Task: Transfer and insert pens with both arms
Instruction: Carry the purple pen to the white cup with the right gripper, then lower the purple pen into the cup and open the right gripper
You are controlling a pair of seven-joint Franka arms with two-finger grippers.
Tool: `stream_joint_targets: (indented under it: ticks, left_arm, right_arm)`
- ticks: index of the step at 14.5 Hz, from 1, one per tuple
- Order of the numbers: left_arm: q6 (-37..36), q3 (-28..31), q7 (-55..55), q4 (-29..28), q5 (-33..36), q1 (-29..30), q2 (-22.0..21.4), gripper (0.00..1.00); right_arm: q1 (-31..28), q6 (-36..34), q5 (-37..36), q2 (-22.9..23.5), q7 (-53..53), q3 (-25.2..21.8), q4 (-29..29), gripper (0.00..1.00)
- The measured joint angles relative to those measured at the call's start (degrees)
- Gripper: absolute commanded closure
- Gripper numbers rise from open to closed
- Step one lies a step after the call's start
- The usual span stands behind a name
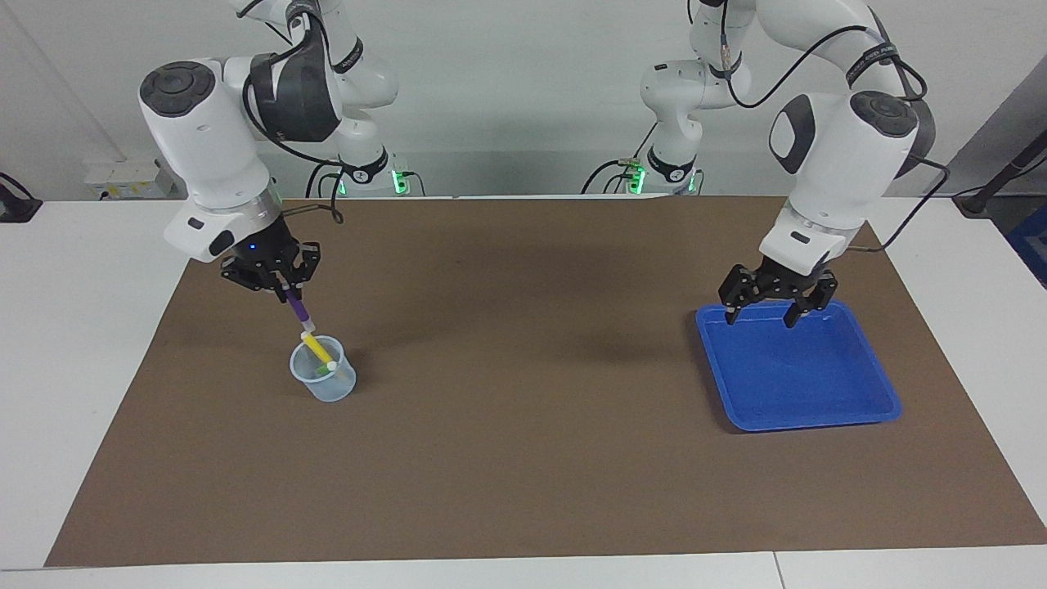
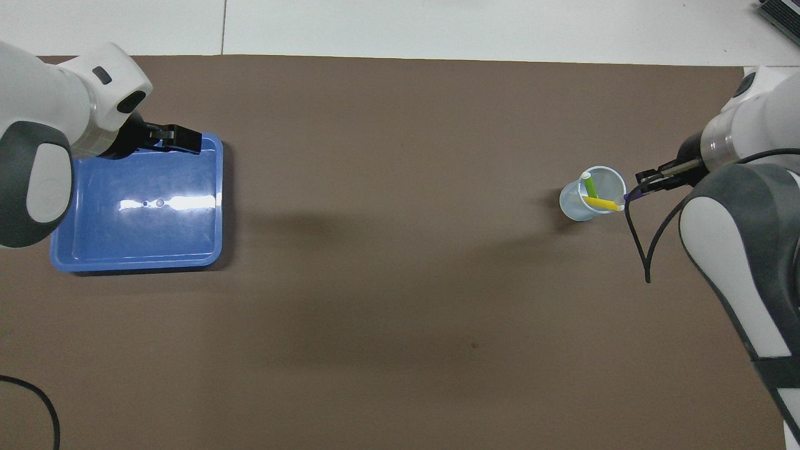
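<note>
A brown mat [image 1: 523, 458] covered most of a white table, with two white robot arms reaching in over it. At the left arm's end sat a blue tray [image 1: 867, 409], holding no pens. The left gripper [image 1: 777, 315] hovered over the tray's edge farthest from the robots, its fingers spread wide and holding nothing; this arm was moving.

At the right arm's end stood a small clear cup [image 1: 327, 388]. The yellow pen [image 1: 317, 350] leaned inside it with its white cap against the rim, and the green pen [image 2: 588, 185] stood in the cup beside it.

The right gripper [image 1: 282, 288] hung just above the cup, a little to its robot-ward side, pinched shut on the upper end of the purple pen [image 1: 298, 309]. That pen's long axis slanted down and away from the robots, its whitish lower tip reaching the cup's rim, right by the yellow pen's cap. The tip seemed not yet clearly inside, so a short push along the pen's slant looked like all that remained.
</note>
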Motion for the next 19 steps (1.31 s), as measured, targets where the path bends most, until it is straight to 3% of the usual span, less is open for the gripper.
stream_joint_targets:
  ticks: [3,8,19]
  left_arm:
    - [-6.26,-0.50,0.29,1.37,3.20,-0.06,-2.85,0.00]
    - [-16.98,-0.51,-0.72,1.67,3.52,-0.09,-11.69,0.00]
    - [-17.42,-0.42,-1.07,0.74,3.52,-0.06,-12.23,0.00]
  right_arm:
    - [-0.23,3.82,-0.76,0.60,-0.43,0.01,-1.35,1.00]
    - [-0.29,8.48,-0.92,2.51,-0.43,0.04,-3.03,1.00]
    - [-1.71,14.27,-0.92,3.95,-0.43,0.02,-8.38,1.00]
